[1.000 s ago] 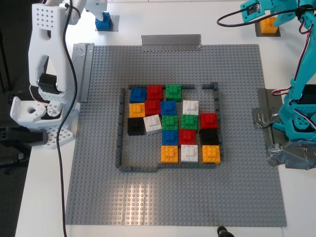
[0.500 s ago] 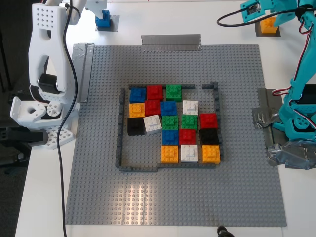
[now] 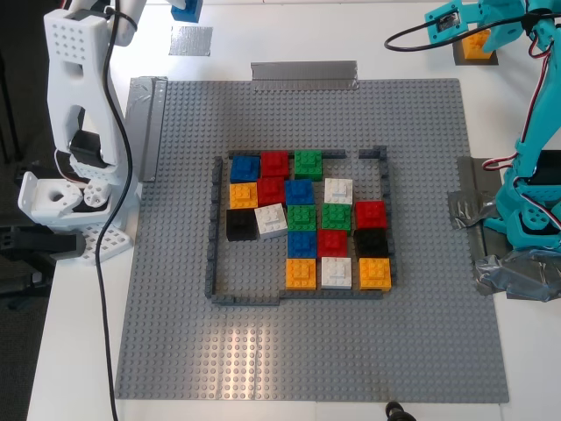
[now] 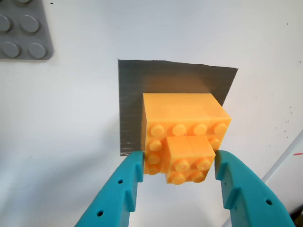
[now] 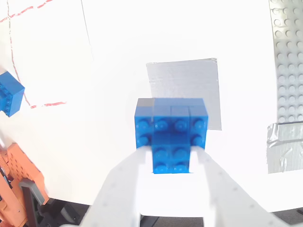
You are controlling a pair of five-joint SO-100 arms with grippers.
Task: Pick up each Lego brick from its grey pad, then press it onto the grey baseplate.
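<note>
Holding the blue brick point(image 5: 170, 125) between the white jaws of my second gripper point(image 5: 171, 158), narrow and tight on its two sides. Lifted clear of its grey pad point(image 5: 189, 80), which lies bare just below it. In the exterior view, at the very top edge, left of centre, above that same pad.

Open, though, my first gripper point(image 4: 179, 163): teal jaws apart on both sides of the orange brick point(image 4: 182, 118). Sitting on the second grey pad point(image 4: 142, 80), not raised as far as can be judged. In the exterior view, at the upper right corner, beyond the edge of the grey baseplate point(image 3: 175, 307).

For the coming move, probably the blue brick first, being already in the air. From that pincer, down and right in the exterior view to the dark frame point(image 3: 213, 254) in the middle of the plate. Free studs inside the frame mostly at its lower left. No long axis to mind, the brick being square; only to keep its sides parallel to the stud rows. Nearer to this free place by the white arm than by the teal one, it seems.
</note>
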